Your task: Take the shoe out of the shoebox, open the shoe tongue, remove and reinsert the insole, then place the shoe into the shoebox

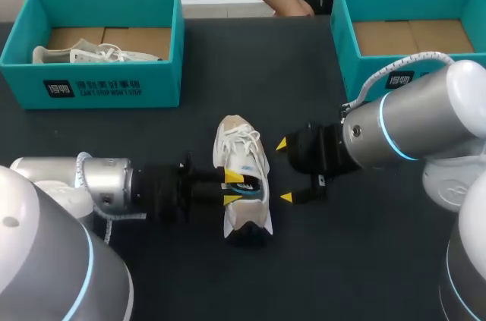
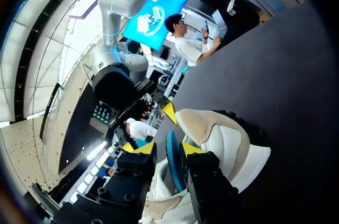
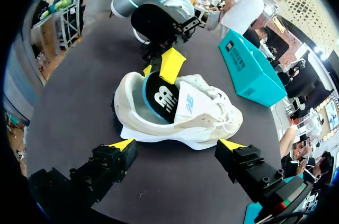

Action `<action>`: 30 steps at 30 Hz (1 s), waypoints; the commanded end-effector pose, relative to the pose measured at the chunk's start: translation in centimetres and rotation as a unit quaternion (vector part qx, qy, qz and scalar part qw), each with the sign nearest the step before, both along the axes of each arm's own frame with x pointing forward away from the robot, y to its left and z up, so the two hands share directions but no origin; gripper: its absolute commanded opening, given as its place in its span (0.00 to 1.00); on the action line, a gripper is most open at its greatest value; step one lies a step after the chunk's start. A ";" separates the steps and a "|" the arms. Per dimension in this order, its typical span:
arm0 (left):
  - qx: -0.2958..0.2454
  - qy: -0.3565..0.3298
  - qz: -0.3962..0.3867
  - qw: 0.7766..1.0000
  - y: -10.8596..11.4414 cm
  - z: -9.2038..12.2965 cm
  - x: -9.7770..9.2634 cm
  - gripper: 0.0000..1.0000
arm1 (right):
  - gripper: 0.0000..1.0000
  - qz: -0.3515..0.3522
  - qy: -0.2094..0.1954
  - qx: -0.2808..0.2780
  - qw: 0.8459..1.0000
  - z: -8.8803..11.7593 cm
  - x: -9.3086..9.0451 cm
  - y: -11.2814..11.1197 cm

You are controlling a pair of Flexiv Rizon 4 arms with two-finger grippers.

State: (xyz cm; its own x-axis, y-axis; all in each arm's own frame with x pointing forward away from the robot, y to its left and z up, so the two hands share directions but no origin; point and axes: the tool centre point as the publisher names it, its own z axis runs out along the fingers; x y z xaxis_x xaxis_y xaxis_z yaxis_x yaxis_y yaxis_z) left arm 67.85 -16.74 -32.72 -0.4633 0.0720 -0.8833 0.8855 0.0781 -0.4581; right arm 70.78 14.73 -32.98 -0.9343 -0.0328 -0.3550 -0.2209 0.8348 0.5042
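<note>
Reference: clock directions are read from the head view, with 12 o'clock at the table's far edge.
Table: black tabletop [image 1: 228,63] carrying two boxes and one loose shoe.
Shoe: white lace-up sneaker with a cream toe cap [image 1: 241,155] [image 2: 228,144] [image 3: 204,118] stands on its sole at the table's middle, outside both boxes. Its toe points to 12 o'clock and its heel to 6 o'clock.
Insole: dark foam insole with a blue edge [image 1: 250,184] [image 2: 173,160] [image 3: 159,97] is partly out of the shoe's heel opening. It stands tilted, with its lower end down inside the shoe.
Left gripper: my left gripper [image 1: 230,188] [image 2: 167,148] [image 3: 159,68] comes at the shoe from 9 o'clock. I see one yellow tip on each face of the insole's raised end, pinching it above the heel.
Right gripper: my right gripper [image 1: 284,171] [image 3: 176,144] sits just beside the shoe at its 3 o'clock. Its fingers are spread wide and touch neither shoe nor insole. In its wrist view the shoe lies broadside ahead of the two tips.
Left box: teal cardboard shoebox [image 1: 114,82] is at 10 o'clock of the shoe, well apart, with its top open. A second white sneaker [image 1: 83,54] lies on its brown floor, toward the box's 9 o'clock end.
Right box: a matching teal cardboard shoebox [image 1: 343,40] is at 2 o'clock of the shoe, with its top open and brown floor showing. My right arm crosses in front of its near wall.
</note>
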 end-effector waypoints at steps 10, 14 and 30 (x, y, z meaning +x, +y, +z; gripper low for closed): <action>-0.012 -0.022 0.001 1.000 0.5 2.6 -0.8 0.33 | 1.00 0.000 0.000 0.000 1.000 0.0 -0.1 0.0; -0.013 -0.019 -0.005 1.000 0.1 2.4 -0.7 0.33 | 1.00 0.000 0.000 0.000 1.000 0.0 -0.1 0.0; -0.048 -0.022 -0.055 0.997 -2.2 5.2 -2.1 0.33 | 1.00 0.000 0.000 0.000 1.000 0.0 -0.1 0.0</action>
